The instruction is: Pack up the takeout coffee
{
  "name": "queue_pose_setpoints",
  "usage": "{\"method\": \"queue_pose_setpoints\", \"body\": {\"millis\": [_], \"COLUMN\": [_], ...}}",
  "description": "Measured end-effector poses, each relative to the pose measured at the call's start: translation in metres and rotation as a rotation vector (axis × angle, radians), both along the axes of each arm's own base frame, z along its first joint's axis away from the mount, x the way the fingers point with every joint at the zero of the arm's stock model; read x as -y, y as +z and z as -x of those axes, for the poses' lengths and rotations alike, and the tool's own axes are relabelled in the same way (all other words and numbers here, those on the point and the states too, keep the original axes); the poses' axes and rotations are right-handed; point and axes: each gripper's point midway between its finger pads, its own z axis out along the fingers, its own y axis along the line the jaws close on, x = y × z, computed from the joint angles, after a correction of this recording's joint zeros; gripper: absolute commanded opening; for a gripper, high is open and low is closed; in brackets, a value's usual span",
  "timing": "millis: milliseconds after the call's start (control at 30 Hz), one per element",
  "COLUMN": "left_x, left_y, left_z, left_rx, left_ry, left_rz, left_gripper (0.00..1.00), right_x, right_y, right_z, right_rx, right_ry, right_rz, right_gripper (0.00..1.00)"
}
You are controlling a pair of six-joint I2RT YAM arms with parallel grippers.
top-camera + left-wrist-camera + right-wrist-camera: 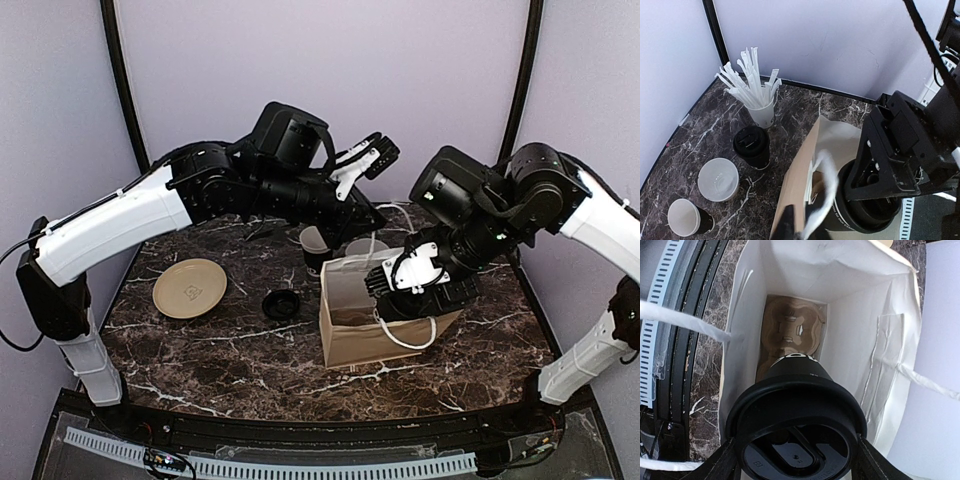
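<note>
Task under way, nothing packed yet as far as can be seen.

- Right gripper (795,462): fingers closed on the lid rim of a black lidded coffee, the held cup (797,390). The cup hangs in the mouth of the paper bag (350,340) with its base pointing down at the bottom. It is not seated, and I cannot tell how deep it sits.
- Bag interior, right wrist view: white walls, and a moulded cardboard drink carrier (790,332) lying flat on the floor. The wells in view hold nothing. The part under the held cup is hidden.
- Left gripper (368,158): raised over the back of the table (250,365), at about 12 o'clock from the bag. The jaws are nearly closed with nothing between them.
- Left wrist view: a second lidded cup (752,145) stands on the table just at 6 o'clock of the straw cup (761,111), which is full of wrapped straws.
- An open cup (687,217) with no lid shows a white inside; contents cannot be told. A low white bowl (718,179) sits just beside it.
- Top view: a loose lid (281,303) lies at 9 o'clock of the bag. A tan plate (190,288) lies farther out at 9 o'clock, bare.

Judged remaining: lower the held cup into a well and let go, then pack the second lidded cup. The open cup probably needs the loose lid first.
</note>
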Motion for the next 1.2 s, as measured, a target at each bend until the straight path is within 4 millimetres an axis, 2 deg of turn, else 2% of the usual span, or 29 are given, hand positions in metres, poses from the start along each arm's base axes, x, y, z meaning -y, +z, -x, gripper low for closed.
{"method": "queue_pose_setpoints", "body": {"millis": [33,100,233,667,867,1033,1200], "left_x": [0.000,0.002,0.002,-0.020,-0.021,-0.024,-0.036], "left_y": [0.001,0.006,0.018,0.042,0.052,0.036,0.015], "left_z": [0.000,0.000,-0.001,-0.001,0.009,-0.002,-0.036], "left_rx": [0.000,0.000,0.012,0.098,0.140,0.152,0.122], "left_ry": [0.000,0.000,0.001,0.031,-0.039,-0.031,0.033], "left_rz": [0.002,0.012,0.032,0.041,0.051,0.023,0.007], "left_gripper": [0.34,0.48,0.61,0.76,0.77,0.77,0.77], "right_x": [0.004,0.009,0.019,0.033,0.037,0.048,0.050], "right_y": [-0.003,-0.010,-0.023,-0.039,-0.054,-0.072,-0.073], "right_z": [0.001,0.003,0.007,0.022,0.022,0.025,0.025], "right_rx": [-0.002,-0.011,-0.031,-0.074,-0.055,-0.053,-0.033], "right_ry": [-0.003,-0.006,-0.016,0.000,0.004,0.004,0.004], "right_rz": [0.009,0.027,0.059,0.071,0.101,0.140,0.119], "right_gripper": [0.55,0.55,0.55,0.52,0.51,0.51,0.50]}}
